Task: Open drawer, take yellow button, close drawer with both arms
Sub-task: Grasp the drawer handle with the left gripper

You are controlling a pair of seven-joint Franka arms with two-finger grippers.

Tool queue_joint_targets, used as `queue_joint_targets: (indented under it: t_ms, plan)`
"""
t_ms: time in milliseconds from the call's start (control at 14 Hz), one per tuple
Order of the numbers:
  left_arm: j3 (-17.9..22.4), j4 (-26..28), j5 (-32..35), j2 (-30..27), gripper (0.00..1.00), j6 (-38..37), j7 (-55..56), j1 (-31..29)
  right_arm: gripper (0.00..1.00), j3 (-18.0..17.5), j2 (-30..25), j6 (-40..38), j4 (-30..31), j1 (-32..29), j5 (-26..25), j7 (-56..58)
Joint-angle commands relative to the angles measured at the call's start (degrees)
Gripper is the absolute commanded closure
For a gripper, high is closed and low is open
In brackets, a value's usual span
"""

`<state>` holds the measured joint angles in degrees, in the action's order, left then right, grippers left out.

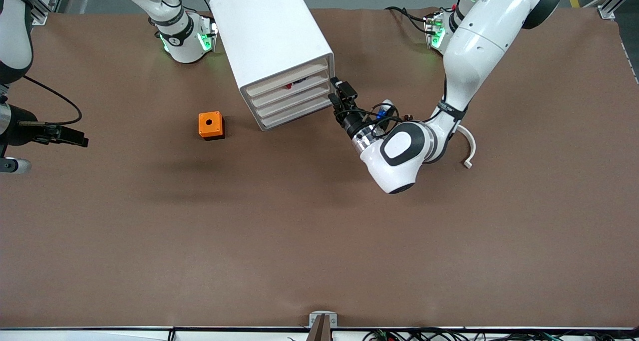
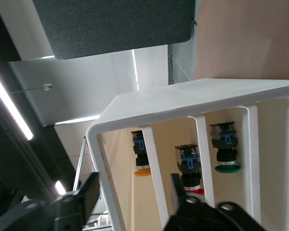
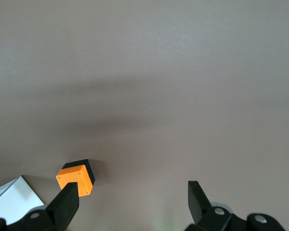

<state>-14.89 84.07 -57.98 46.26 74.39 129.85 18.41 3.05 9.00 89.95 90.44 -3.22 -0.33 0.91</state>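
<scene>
1. Brown matte table [image 1: 299,241] carries a tall white plastic box cabinet [image 1: 272,36] with four alike shallow drawers stacked in its front; it stands near the arms' bases, between them.
2. Seen from the left wrist, the drawers' fronts are see-through slots: one tiny push-button with a round orange cap on a black-and-blue body [image 2: 141,156] sits in the drawer [image 2: 125,168] at the cabinet's edge, a red-capped one [image 2: 190,173] in the next compartment, a green-capped one [image 2: 225,149] in the one after.
3. All four drawers look pushed in.
4. Black two-finger left gripper [image 1: 333,100] is at the front of the cabinet, at the corner toward the left arm's end; its fingers [image 2: 89,195] stand partly apart, straddling the edge wall of the drawer front, and whether they touch it cannot be told.
5. Black two-finger right gripper [image 3: 130,199] waits with fingers wide apart and nothing between them, over bare table at the right arm's end.
6. Small orange plastic cube with a round hole on top [image 1: 210,125] stands beside the cabinet, toward the right arm's end.
</scene>
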Motion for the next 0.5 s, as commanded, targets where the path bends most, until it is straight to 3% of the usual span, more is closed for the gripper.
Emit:
queue_joint_targets:
  t_ms: [0,430]
  plan:
    - [0.04,-1.45,-2.39,1.63,0.62,0.41,0.93,0.31,0.0,-0.41,0.32,-0.74,-1.15,-0.39,0.41,-3.18]
    - [0.39,-1.36,-2.66,2.78,0.62,2.34,0.67,2.77,0.0,-0.41,0.32,-0.82,-0.8,-0.38,0.59,-6.52]
